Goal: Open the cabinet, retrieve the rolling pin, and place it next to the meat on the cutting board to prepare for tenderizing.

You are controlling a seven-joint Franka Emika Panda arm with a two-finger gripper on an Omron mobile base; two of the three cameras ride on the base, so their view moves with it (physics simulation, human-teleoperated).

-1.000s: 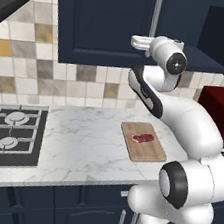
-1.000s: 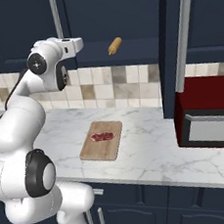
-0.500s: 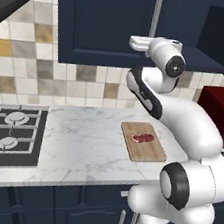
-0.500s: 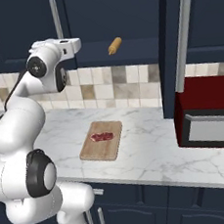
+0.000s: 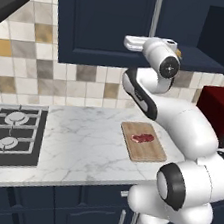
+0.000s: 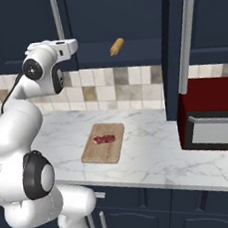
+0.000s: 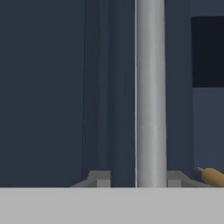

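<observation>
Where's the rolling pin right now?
The rolling pin lies inside the open cabinet, above the cutting board in the right base view; in the hand view its end shows just right of the door handle.

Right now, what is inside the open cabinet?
Inside the cabinet, the whole tan rolling pin shows on the shelf. The closed left door and its handle cover only the left part of the interior.

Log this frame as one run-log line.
phase: opening cabinet | tool: straddling left door handle | right door: open | pin: on shelf | meat: on board
</observation>
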